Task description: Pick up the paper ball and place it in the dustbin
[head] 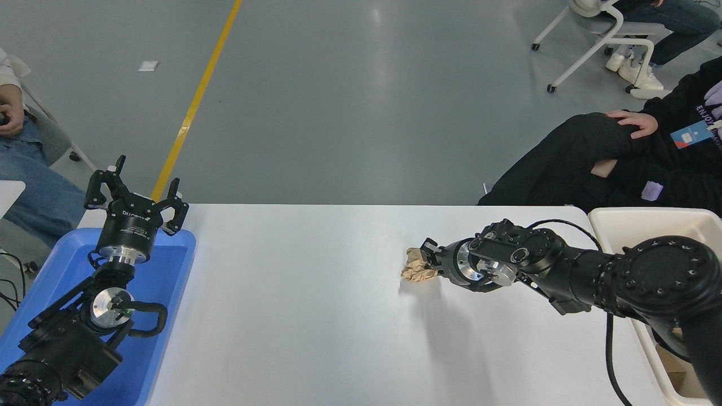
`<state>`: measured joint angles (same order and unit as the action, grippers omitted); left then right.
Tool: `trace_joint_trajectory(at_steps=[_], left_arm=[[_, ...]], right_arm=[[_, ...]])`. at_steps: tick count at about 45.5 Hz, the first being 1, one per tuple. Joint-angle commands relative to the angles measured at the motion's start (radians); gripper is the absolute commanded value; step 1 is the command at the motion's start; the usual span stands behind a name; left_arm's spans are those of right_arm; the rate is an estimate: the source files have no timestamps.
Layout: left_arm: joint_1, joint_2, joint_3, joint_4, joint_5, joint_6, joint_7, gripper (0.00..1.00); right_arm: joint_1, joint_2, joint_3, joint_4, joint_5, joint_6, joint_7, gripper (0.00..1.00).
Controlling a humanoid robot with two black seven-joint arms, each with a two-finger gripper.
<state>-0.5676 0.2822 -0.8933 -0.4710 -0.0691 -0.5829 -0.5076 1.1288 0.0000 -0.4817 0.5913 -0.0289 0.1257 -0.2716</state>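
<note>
Right black arm reached low from the frame's right edge toward centre, its tool [427,258] clamped on the wrinkly tan-brown paper ball [415,265], which sat at the tool's tip against the white counter [304,304]. Left tool [137,194] stood upright, fingers apart, over the shallow blue plastic tray [169,270] at lower left.

A grey glossy floor [350,101] is stretching out beyond the white bench [316,316], softly reflecting overhead light in pale streaks. A yellow line [194,101] is running diagonally across the floor from the bench's far left corner toward the top edge. Left of that line, a small white scrap [148,66] is lying on the floor. Beyond the bench's far right corner, a white-framed chair on castors [595,42] is standing on the floor.
</note>
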Motion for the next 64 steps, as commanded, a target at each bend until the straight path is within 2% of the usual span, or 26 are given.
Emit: trace_joint_trajectory(at_steps=[1,8,13,20,25,31,37,45,64], left_arm=[[0.0,0.0,0.001,0.0,0.0,0.0,0.0,0.99],[0.0,0.0,0.001,0.0,0.0,0.0,0.0,0.99],[0.0,0.0,0.001,0.0,0.0,0.0,0.0,0.99],[0.0,0.0,0.001,0.0,0.0,0.0,0.0,0.99],[0.0,0.0,0.001,0.0,0.0,0.0,0.0,0.99],[0.0,0.0,0.001,0.0,0.0,0.0,0.0,0.99],[0.0,0.0,0.001,0.0,0.0,0.0,0.0,0.99],[0.0,0.0,0.001,0.0,0.0,0.0,0.0,0.99],[0.002,0.0,0.001,0.0,0.0,0.0,0.001,0.99]], right_arm=[[0.072,0.0,-0.081,0.057,-0.002,0.015,-0.005,0.0],[0.163,-0.003,-0.176,0.172,0.003,0.017,0.0,0.0],[0.204,-0.106,-0.19,0.238,-0.016,0.025,-0.003,0.0],[0.265,-0.146,-0.281,0.283,-0.132,0.069,-0.024,0.0],[0.328,-0.195,-0.307,0.318,-0.137,0.112,-0.023,0.0],[0.437,-0.247,-0.317,0.39,-0.135,0.239,-0.023,0.0],[0.58,-0.264,-0.336,0.409,-0.123,0.445,-0.02,0.0],[0.747,-0.319,-0.353,0.418,-0.022,0.655,-0.02,0.0],[1.091,-0.342,-0.508,0.424,-0.006,0.66,-0.017,0.0]])
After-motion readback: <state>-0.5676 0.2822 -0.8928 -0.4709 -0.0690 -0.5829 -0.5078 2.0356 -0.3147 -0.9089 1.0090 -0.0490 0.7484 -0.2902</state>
